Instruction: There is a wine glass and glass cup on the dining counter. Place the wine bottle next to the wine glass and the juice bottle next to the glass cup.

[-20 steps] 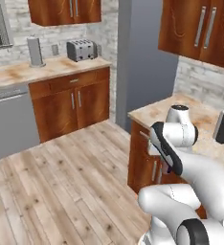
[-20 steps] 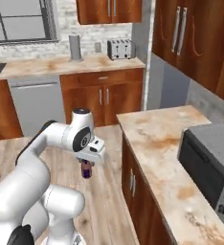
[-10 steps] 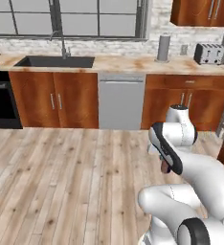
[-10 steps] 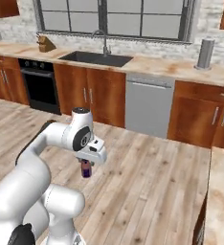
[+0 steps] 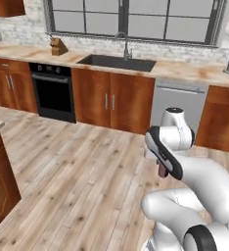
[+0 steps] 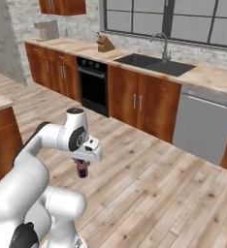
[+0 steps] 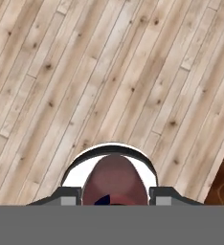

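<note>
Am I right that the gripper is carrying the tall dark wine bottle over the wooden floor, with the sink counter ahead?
Not quite. The gripper is shut on the juice bottle, small, squat and reddish-maroon, not a tall dark wine bottle. The right base view shows it. It does hang over the wooden floor, with the sink counter ahead.

Matt wood, polished stone, brushed metal

A pale matt plank floor (image 7: 61, 72) with dark knots is seen; cabinets (image 5: 111, 100) are finished in glossy reddish wood, the counter (image 5: 185, 71) in smooth beige stone, the dishwasher (image 6: 202, 126) in dull grey metal. The juice bottle (image 7: 115, 182) looks smooth maroon.
</note>
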